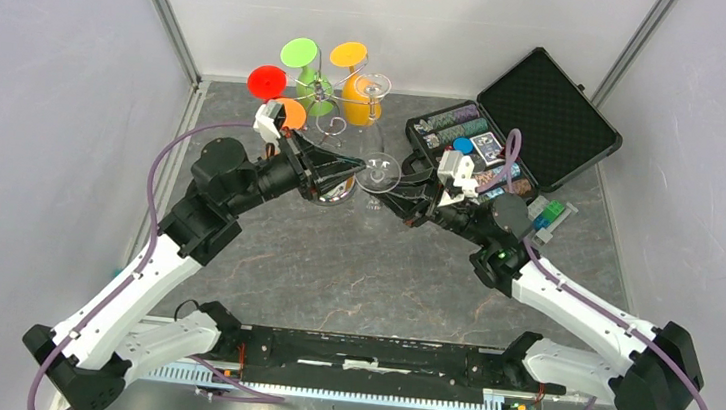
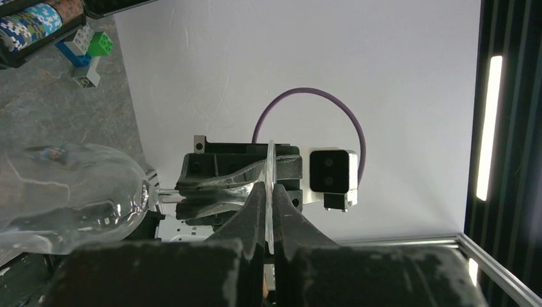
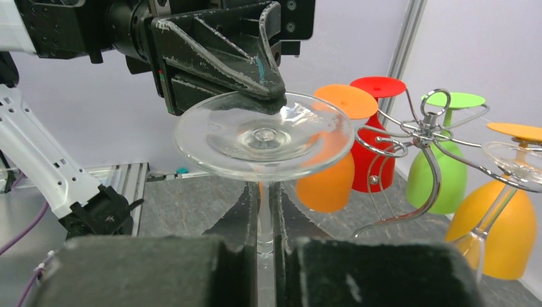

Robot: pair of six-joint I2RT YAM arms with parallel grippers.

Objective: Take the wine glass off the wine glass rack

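- Grey mottled surface [image 1: 352, 274], white walls [image 1: 39, 83] around.
- Clear of the wine glass rack [image 3: 427, 128], just beside it, foot uppermost: wine glass [image 3: 263, 137].
- Pinched at the foot's rim by left hand [image 2: 270, 208], clamped shut on it.
- Clamped at the stem by right hand [image 3: 265, 217].
- Bowl cut off at the left wrist view's edge; lower stem hidden inside the right hand's grip; rack's base mostly hidden under left hand from above.

This is a robotics lab test cell. The left arm [image 1: 130, 283] and right arm [image 1: 571, 300] are bolted to a black rail [image 1: 365, 351] at the edge of a grey stone-patterned table [image 1: 353, 264]. Plain white panels [image 1: 49, 84] in aluminium posts [image 1: 166, 15] box it in, and a strip light [image 2: 489, 128] glows at 1 side. The props are a mixed lot: a poker chip case [image 1: 549, 107], toy bricks [image 1: 551, 215] and a wine glass rack [image 1: 318, 88].
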